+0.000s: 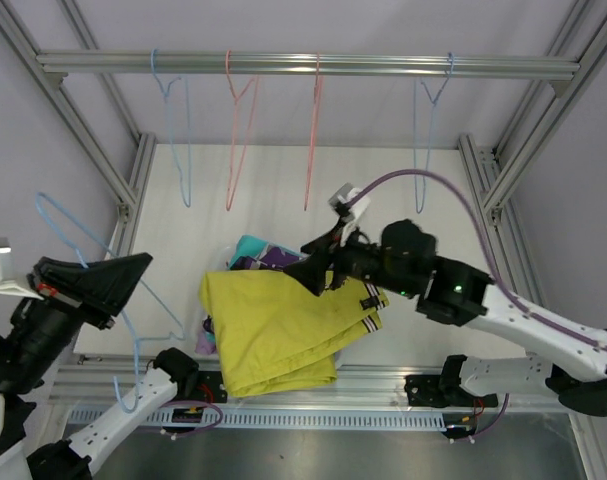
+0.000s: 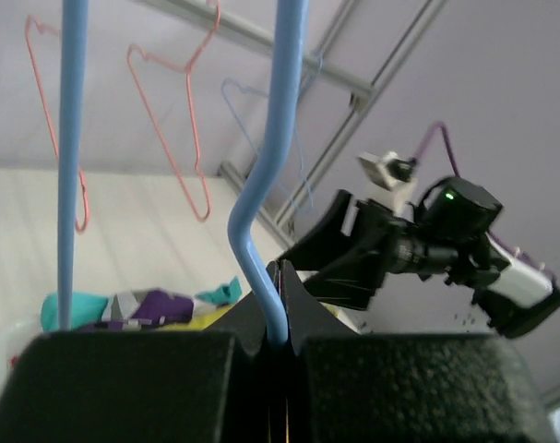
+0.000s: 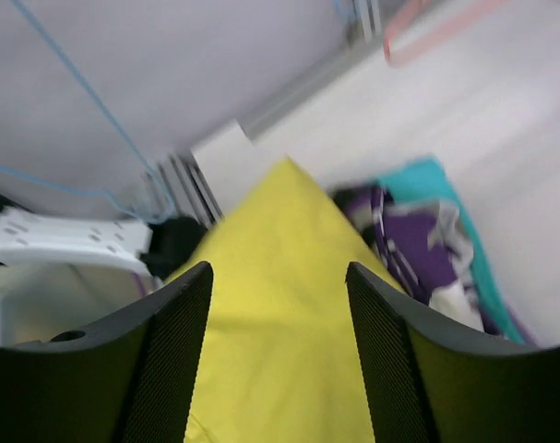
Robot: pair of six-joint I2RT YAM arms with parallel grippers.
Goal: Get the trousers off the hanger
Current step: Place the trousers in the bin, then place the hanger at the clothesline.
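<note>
Now the mustard yellow trousers (image 1: 273, 335) are lying limp on the worktop (image 1: 273, 190), off the blue hanger (image 2: 284, 138) that the left pincer (image 2: 278, 337) is clamping, while the right pincer (image 3: 278, 286) is hovering partly open above this light, soft cloth, probably best pinched at a fold.

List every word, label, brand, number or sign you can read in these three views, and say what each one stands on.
None: no view shows readable text.
The yellow trousers, the camouflage trousers, the blue hanger and the pink hangers on the rail show no print.
The green light on the right arm is a plain lamp, not a sign.
</note>
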